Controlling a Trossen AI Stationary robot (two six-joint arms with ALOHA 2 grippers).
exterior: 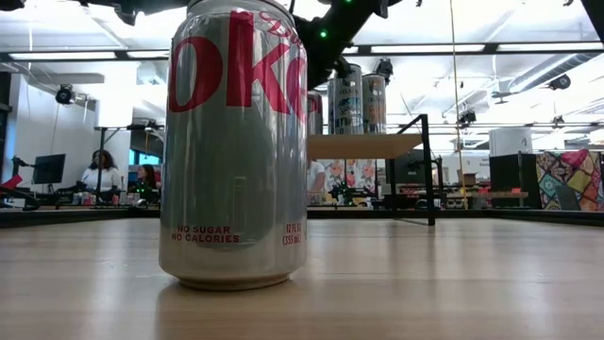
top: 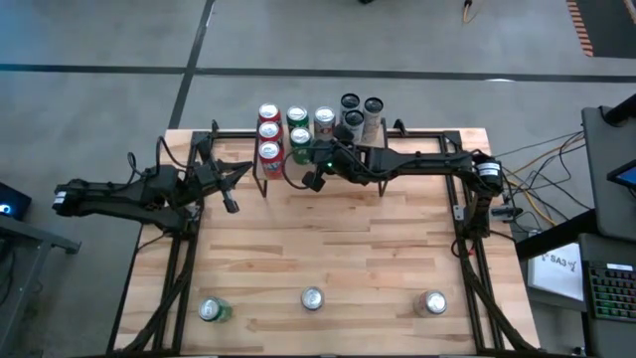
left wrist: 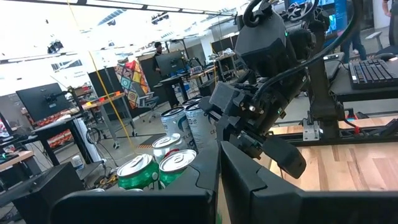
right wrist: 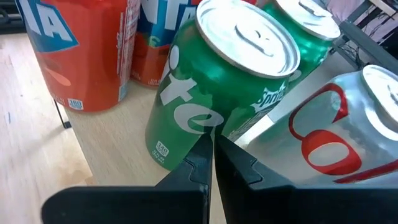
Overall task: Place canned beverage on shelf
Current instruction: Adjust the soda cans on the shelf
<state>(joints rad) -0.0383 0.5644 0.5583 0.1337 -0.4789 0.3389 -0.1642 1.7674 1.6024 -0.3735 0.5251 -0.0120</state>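
The shelf (top: 397, 134) stands at the table's far middle, and several cans stand on its board: red ones (top: 268, 133), green ones (top: 296, 119), a silver one (top: 324, 121) and dark ones (top: 360, 109). My right gripper (right wrist: 211, 146) is shut. It reaches from the right along the shelf's near edge, its tips up against the side of a green can (right wrist: 205, 93) on the board. My left gripper (top: 231, 204) waits shut, above the table's left part. Three more cans stand upright near the front edge: green (top: 212, 311), silver (top: 312, 298) and red-and-silver (top: 432, 302). My right gripper's shut fingertips stand at the lower side wall of the green can (right wrist: 186, 140), slanting down from the table's right. I cannot tell whether they touch it. The can stands on the shelf board beside a silver can (right wrist: 348, 130).
In the low view the silver cola can (exterior: 236, 142) fills the foreground, with the shelf (exterior: 363, 144) and its black legs behind it. Black frame rails run along the table's left and right sides. The wooden tabletop (top: 328, 249) lies bare between the shelf and the front cans.
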